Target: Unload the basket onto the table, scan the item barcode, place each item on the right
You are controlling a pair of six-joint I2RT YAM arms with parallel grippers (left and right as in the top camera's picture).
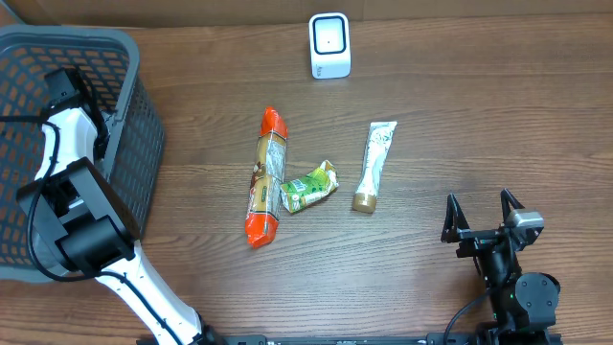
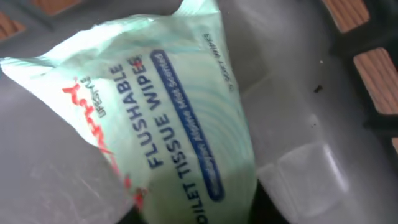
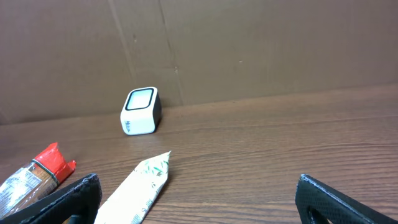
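Observation:
A pale green pack of flushable toilet tissue wipes (image 2: 180,124) fills the left wrist view, lying in the grey basket (image 1: 144,144). My left gripper (image 2: 199,208) reaches into that basket (image 2: 348,37), and its black fingers (image 2: 56,180) press in on the pack's lower end from both sides. In the overhead view the left gripper (image 1: 69,88) sits low inside the basket and hides the pack. No barcode shows on the pack's visible face. The white scanner (image 1: 329,45) stands at the table's far middle. My right gripper (image 1: 484,216) rests open near the front right, holding nothing.
On the table lie a long snack pack with red ends (image 1: 266,175), a small green packet (image 1: 309,187) and a white tube (image 1: 374,166). The right wrist view shows the scanner (image 3: 140,111) before a brown wall and the tube (image 3: 134,193) near the left finger.

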